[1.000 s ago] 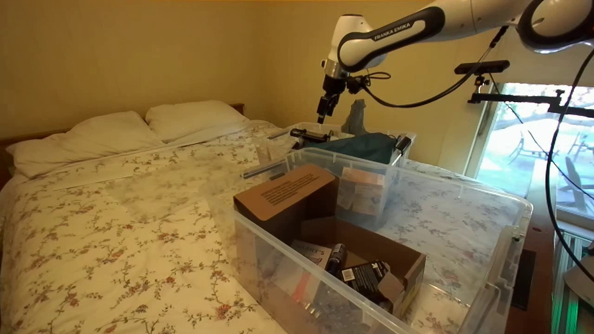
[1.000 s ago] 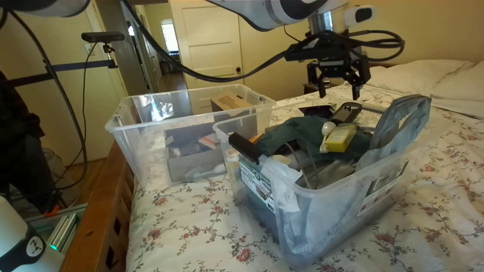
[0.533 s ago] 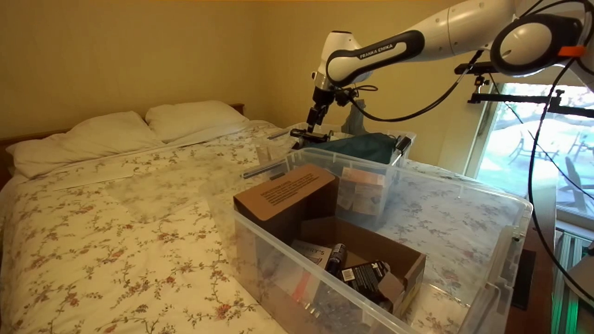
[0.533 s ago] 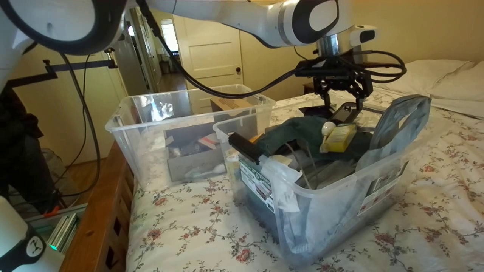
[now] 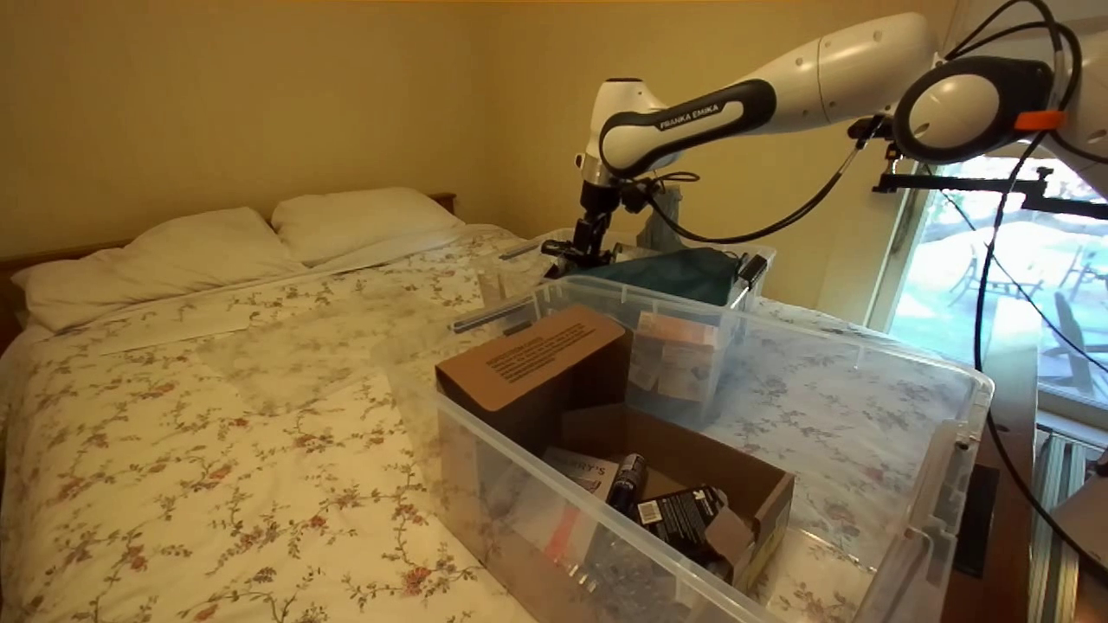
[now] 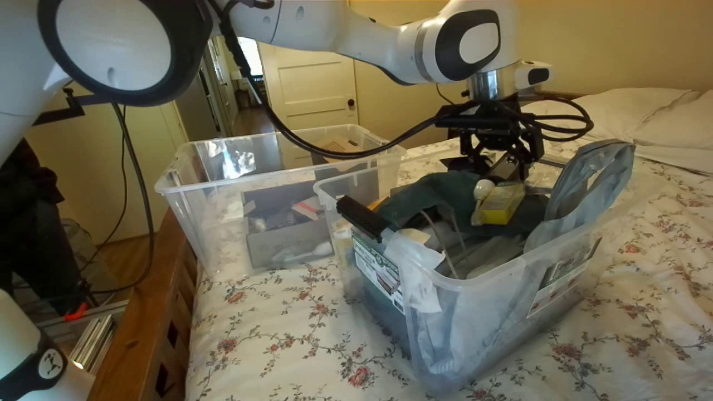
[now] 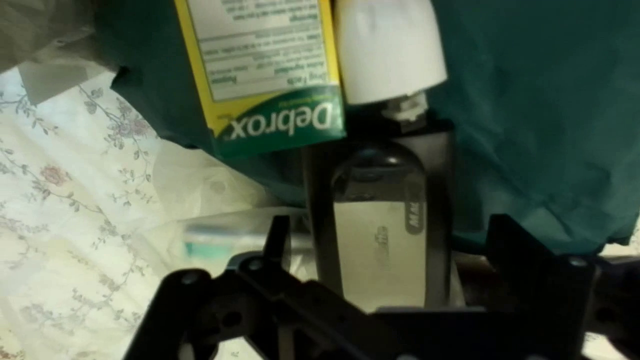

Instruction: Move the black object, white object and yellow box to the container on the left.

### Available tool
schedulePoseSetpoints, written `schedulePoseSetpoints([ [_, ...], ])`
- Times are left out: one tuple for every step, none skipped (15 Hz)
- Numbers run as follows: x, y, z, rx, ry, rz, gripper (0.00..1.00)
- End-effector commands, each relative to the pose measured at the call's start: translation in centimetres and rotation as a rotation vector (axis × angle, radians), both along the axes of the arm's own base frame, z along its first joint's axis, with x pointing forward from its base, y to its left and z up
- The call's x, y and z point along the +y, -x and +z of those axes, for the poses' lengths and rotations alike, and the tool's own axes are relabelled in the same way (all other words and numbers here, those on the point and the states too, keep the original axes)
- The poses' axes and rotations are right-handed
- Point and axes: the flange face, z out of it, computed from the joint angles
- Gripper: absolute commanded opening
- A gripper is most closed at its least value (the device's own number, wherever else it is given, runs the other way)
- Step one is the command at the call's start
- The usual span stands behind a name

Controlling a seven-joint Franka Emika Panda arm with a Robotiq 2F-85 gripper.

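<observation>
Over pale, flower-printed bedding (image 5: 286, 433) reaches a jointed white robot arm with black trim (image 5: 805, 86). Next in size is the wide rectangular container of clear translucent plastic (image 6: 214, 220). Just beside it stands the smaller clear plastic tub (image 6: 468, 334), filled high, with crumpled dark green sheeting (image 7: 540, 125) lying across part of its top. A brown cardboard box (image 5: 537, 359), its printed flap raised, sits inside the container.

Low over the tub is the black gripper (image 7: 389, 225), its jaws spread apart to either side of the long flat black object (image 7: 381, 260); in the wrist view a gap shows along both edges. That object lies in the tub: glossy, with a rounded end and a pale label whose lettering is mostly too blurred to read. Also in the tub, on the green sheeting, lies the small yellow paperboard box with a green end (image 7: 265, 75), bearing a white panel of fine print and the word "Debrox". Smallest is the smooth white object (image 7: 390, 50) just beside it, bulbous at the head and, in an exterior view, narrowing to a stem; whether the two touch, I cannot tell.
</observation>
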Motion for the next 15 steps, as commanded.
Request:
schedulePoseSetpoints([
  [-1.1, -0.5, -1.1, 0.042, 0.026, -0.004, 1.00],
  [-1.3, -0.5, -1.2, 0.049, 0.031, -0.006, 0.79],
  [-1.3, -0.6, -1.0, 0.050, 0.035, -0.005, 0.72],
  [-1.3, -0.6, -0.8, 0.052, 0.041, -0.004, 0.66],
  [-1.1, -0.6, -0.2, 0.047, 0.045, 0.000, 0.59],
  [-1.0, -0.5, 0.5, 0.045, 0.052, 0.001, 0.50],
  [-0.8, -0.4, 1.4, 0.044, 0.062, 0.002, 0.45],
  [-0.5, -0.2, 2.4, 0.041, 0.073, 0.001, 0.42],
  [-0.2, 0.0, 3.4, 0.041, 0.078, 0.006, 0.42],
  [0.3, 0.5, 4.9, 0.039, 0.090, 0.010, 0.42],
  [0.9, 1.0, 6.3, 0.039, 0.098, 0.018, 0.42],
  [1.6, 1.5, 7.7, 0.034, 0.100, 0.040, 0.42],
  [2.5, 2.3, 9.2, 0.037, 0.097, 0.066, 0.42],
  [3.9, 3.1, 10.4, 0.039, 0.077, 0.103, 0.42],
  [5.5, 4.0, 11.4, 0.038, 0.063, 0.149, 0.42],
])
